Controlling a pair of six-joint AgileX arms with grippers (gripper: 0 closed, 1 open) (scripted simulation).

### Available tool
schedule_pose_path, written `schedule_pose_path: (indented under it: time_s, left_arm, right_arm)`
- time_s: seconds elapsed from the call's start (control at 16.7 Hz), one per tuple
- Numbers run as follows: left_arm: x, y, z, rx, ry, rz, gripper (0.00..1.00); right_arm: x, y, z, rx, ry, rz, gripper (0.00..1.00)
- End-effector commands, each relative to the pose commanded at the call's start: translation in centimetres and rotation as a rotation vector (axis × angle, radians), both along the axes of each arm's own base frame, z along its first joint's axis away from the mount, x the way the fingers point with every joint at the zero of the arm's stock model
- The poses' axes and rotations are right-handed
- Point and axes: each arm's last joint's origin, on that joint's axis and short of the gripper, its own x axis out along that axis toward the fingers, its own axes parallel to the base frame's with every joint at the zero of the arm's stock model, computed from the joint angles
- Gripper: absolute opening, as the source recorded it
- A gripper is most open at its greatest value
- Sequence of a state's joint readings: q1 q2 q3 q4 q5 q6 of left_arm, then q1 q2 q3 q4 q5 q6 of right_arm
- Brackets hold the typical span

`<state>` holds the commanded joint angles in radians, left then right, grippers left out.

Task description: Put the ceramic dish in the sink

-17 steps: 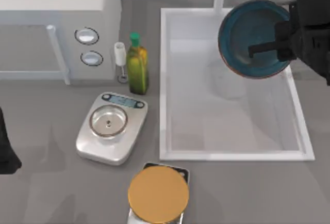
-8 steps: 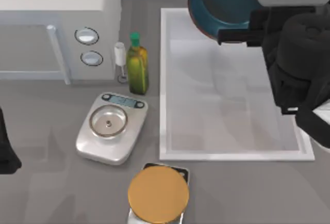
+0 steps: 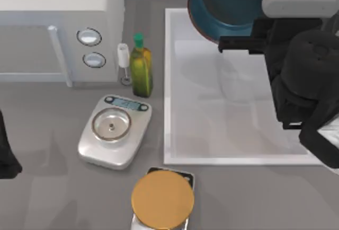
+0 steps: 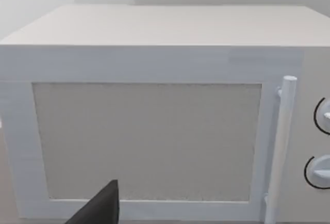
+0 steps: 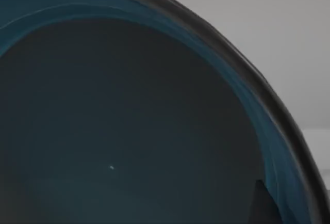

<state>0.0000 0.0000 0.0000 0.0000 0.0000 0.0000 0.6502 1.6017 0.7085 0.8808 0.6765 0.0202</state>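
Right tool (image 3: pixel 228 43) grasps the ceramic dish (image 3: pixel 229 3) by its near rim, holding it raised over the far edge of the sink (image 3: pixel 168 81), partly overlapping the far rim. Left tool (image 3: pixel 6 150) sits parked at the desk's left edge; whether it is clenched or released I cannot tell. Near to far on the gray desk (image 3: pixel 53 124): orange disc (image 3: pixel 162 198), silver scale (image 3: pixel 114 129), green bottle (image 3: pixel 141 67), white microwave (image 3: pixel 58 23).

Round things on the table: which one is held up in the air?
The glossy teal-blue ceramic dish, gripped by the right gripper over the white sink; others rest on scales.
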Motion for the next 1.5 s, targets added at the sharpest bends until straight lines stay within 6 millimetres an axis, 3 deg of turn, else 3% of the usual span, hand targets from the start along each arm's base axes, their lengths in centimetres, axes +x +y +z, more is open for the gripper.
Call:
schedule_pose_path:
  time_s: [0.18, 0.36, 0.66, 1.08, 1.44, 1.5]
  left_arm:
    - [0.0, 0.0, 0.0, 0.0, 0.0, 0.0, 1.0]
    - [0.0, 0.0, 0.0, 0.0, 0.0, 0.0, 1.0]
    - [0.0, 0.0, 0.0, 0.0, 0.0, 0.0, 1.0]
    - [0.0, 0.0, 0.0, 0.0, 0.0, 0.0, 1.0]
    - [0.0, 0.0, 0.0, 0.0, 0.0, 0.0, 1.0]
    - [0.0, 0.0, 0.0, 0.0, 0.0, 0.0, 1.0]
  right_arm:
    - [0.2, 0.0, -0.1, 0.007, -0.004, -0.001, 0.0]
    - [0.6, 0.8, -1.7, 0.027, -0.015, 0.012, 0.0]
    - [1.1, 1.8, -6.6, 0.063, -0.045, 0.035, 0.0]
    - [0.2, 0.3, -14.3, 0.011, -0.008, 0.003, 0.0]
    - [0.0, 0.0, -15.0, 0.0, 0.0, 0.0, 0.0]
    - [0.0, 0.0, -15.0, 0.0, 0.0, 0.0, 0.08]
